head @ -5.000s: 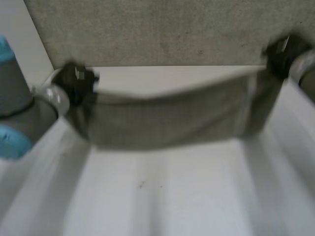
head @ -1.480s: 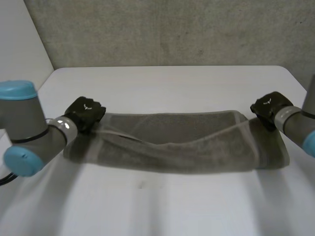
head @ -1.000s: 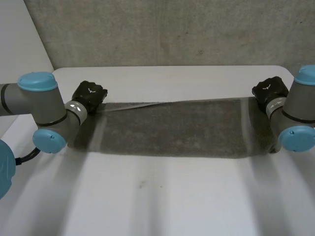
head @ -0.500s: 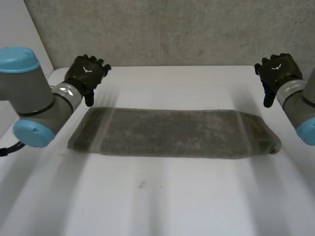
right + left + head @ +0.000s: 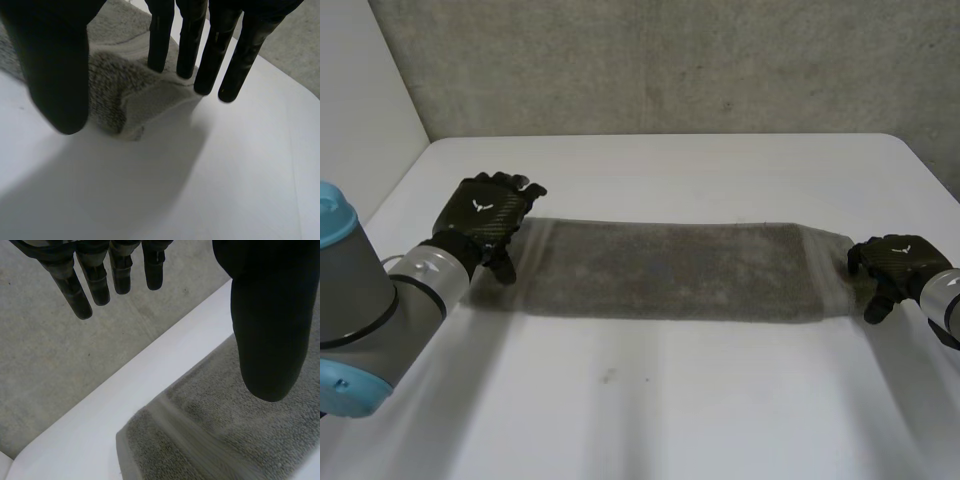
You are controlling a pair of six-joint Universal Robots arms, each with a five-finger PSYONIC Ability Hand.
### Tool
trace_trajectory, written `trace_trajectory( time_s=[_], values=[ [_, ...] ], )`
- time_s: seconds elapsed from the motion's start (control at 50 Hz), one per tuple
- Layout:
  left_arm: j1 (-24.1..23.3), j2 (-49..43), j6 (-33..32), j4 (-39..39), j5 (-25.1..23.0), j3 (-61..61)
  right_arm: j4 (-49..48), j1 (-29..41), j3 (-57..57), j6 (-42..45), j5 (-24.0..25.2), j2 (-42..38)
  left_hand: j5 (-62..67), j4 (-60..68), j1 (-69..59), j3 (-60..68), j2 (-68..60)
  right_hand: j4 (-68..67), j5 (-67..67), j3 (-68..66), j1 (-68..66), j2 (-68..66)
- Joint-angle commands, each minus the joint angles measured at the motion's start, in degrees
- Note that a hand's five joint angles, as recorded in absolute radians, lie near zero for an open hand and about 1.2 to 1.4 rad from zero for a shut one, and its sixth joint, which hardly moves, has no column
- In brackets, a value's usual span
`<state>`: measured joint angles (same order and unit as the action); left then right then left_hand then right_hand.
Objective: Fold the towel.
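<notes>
- Both robot hands have dropped since half a second ago. They were then held up and spread beyond the cloth's far edge. Now the left robot hand (image 5: pixel 483 222) is at the left short end of the towel (image 5: pixel 670 270), and the right robot hand (image 5: pixel 888 262) is at its right short end.
- The towel lies flat on the worktop (image 5: pixel 670 410) as a long, narrow folded strip, much where it lay before.
- Its long axis runs left to right across the robot, and the strip spans the gap between the two hands. Each short end lies right by its own hand, so neither hand is the nearer. Any end-to-end fold would travel along that axis.
- In the left wrist view the fingers (image 5: pixel 100 280) are straight and held well apart from the thumb (image 5: pixel 265 320). The thumb hangs over the towel's end and the fingers reach past its far edge. This hand is spread and holds nothing.
- In the right wrist view the straight fingers (image 5: pixel 200 45) point down at the rumpled corner of the towel (image 5: pixel 107 85). The thumb (image 5: pixel 55 65) stands on the opposite side, so the cloth's end sits between them.
- The right robot hand is spread, not pinching. Whether its fingertips touch the cloth I cannot tell.
- My reading is that the lengthwise fold is done. The next step would be closing on a short end and carrying it toward the other.
</notes>
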<state>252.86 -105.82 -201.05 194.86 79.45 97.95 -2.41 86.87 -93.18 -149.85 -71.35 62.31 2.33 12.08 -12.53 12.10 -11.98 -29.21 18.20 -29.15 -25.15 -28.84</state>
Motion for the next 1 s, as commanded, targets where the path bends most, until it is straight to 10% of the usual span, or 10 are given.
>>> trace_trajectory(
  time_s=[0.02, 0.04, 0.4, 0.62, 0.76, 1.0],
  values=[
    [0.0, -0.4, 0.0, 0.9, 0.1, 0.9, -4.0, 0.1, 1.2, 0.1, -0.2, -4.0, 0.6, 0.8, -0.4, 0.8, -0.9, -35.1, 36.1, -35.1, -39.1, -35.4],
    [-0.1, -0.4, 0.0, 0.9, 0.1, 0.9, -4.0, 0.1, 1.6, -0.1, -0.5, -4.6, 0.6, 0.8, -0.4, 0.8, -0.9, -50.6, 51.6, -50.7, -54.7, -51.0],
    [0.3, -0.1, 0.0, 0.9, 0.1, 2.5, -4.7, -6.6, 8.8, 20.9, -12.9, -1.9, 0.2, 0.5, 0.0, 0.5, -0.6, -50.8, 51.8, -50.8, -54.8, -51.2],
    [0.8, 0.3, 0.0, 0.9, 0.2, 2.9, -5.2, 13.9, 16.0, 12.0, -12.6, 2.8, 0.4, 0.7, -0.2, 0.6, -0.8, -50.8, 51.8, -50.8, -54.8, -51.2],
    [1.2, 0.9, 0.0, 0.9, 0.4, 2.9, -10.4, 36.0, 23.4, 14.4, -10.6, -5.3, 0.4, 0.7, -0.2, 0.6, -0.8, -50.8, 51.8, -50.8, -54.8, -51.2],
    [3.5, 1.7, 0.0, 0.6, 0.7, 3.4, -14.1, 51.6, 29.0, 14.7, -3.7, -21.5, 0.2, 0.5, 0.0, 0.5, -0.6, -50.8, 51.8, -50.8, -54.8, -51.2]
  ],
)
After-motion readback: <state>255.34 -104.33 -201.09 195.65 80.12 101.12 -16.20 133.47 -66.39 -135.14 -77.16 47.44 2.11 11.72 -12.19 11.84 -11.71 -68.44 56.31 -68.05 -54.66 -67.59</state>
